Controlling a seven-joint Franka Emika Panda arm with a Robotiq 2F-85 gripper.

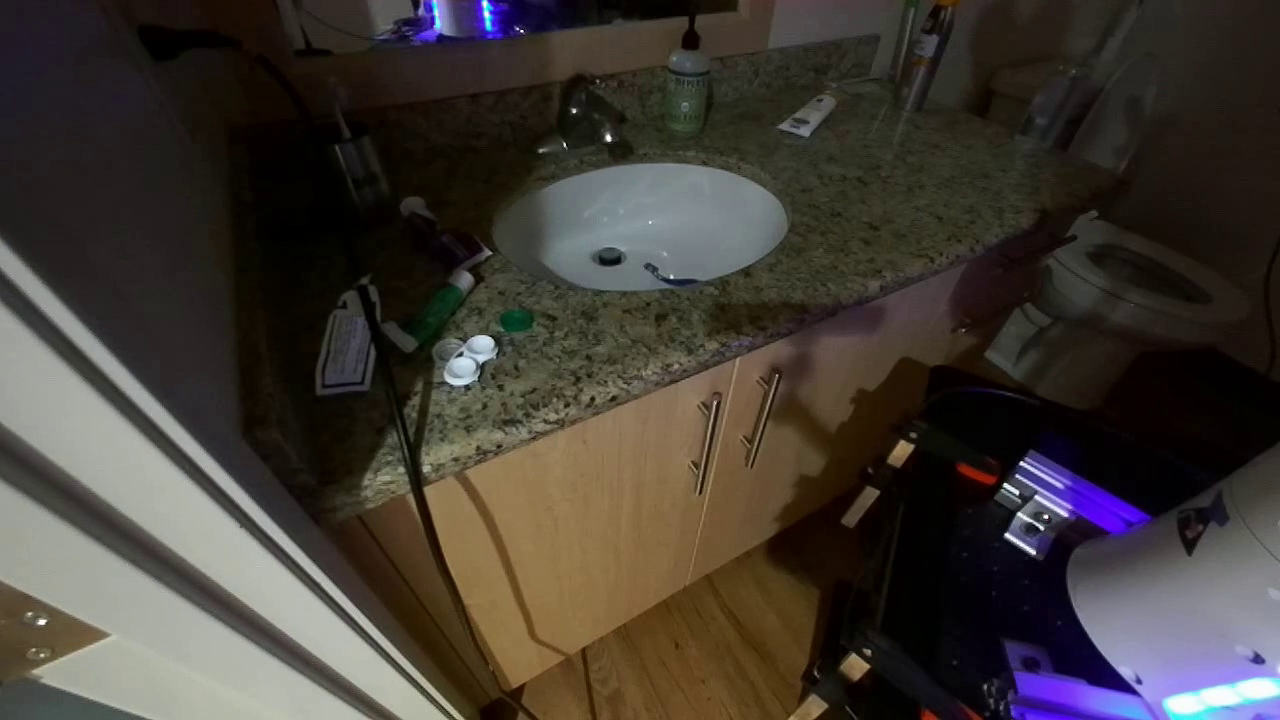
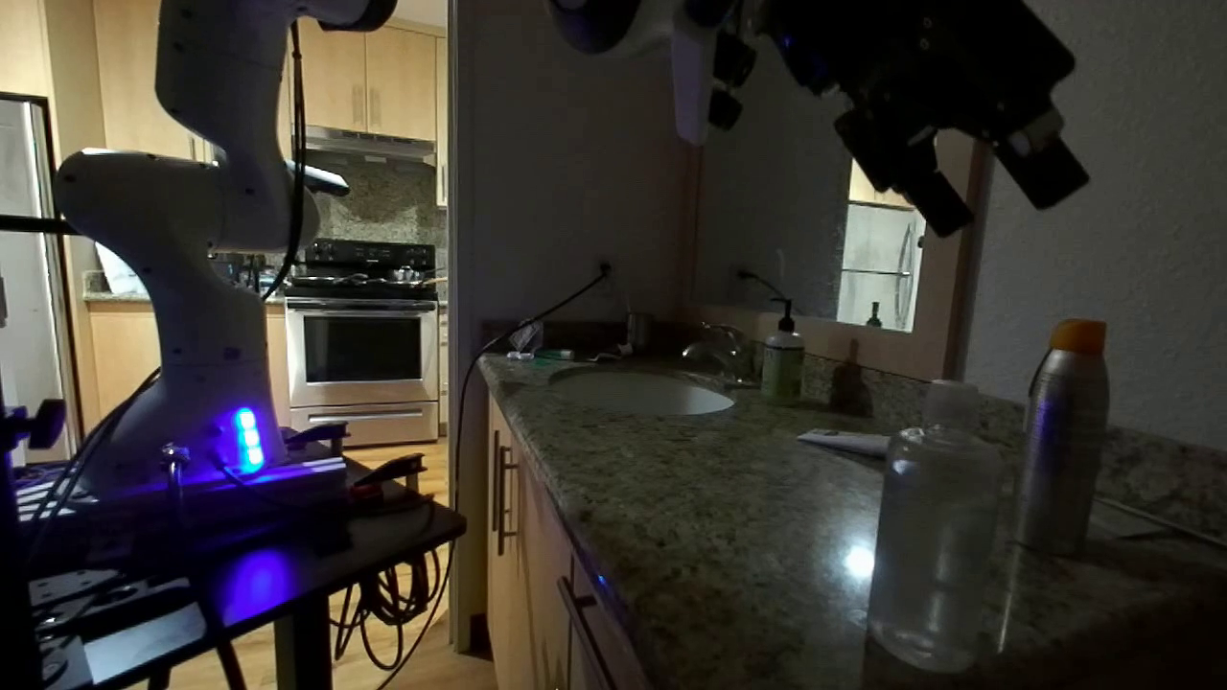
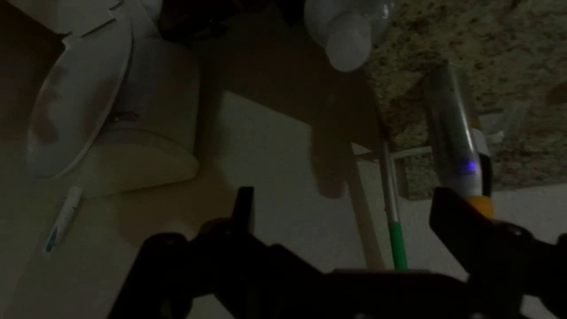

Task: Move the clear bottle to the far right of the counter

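The clear bottle stands upright on the granite counter, near its end by the toilet. It shows dimly at that end in an exterior view and at the top of the wrist view, where its white cap faces the camera. My gripper hangs high above the counter, well apart from the bottle. In the wrist view my gripper has its two dark fingers wide apart with nothing held between them. The gripper is out of frame in an exterior view.
A silver spray can with an orange cap stands close beside the bottle. A white tube lies nearby. A soap pump bottle, faucet and sink are farther along. A green-handled pole and toilet are past the counter's end.
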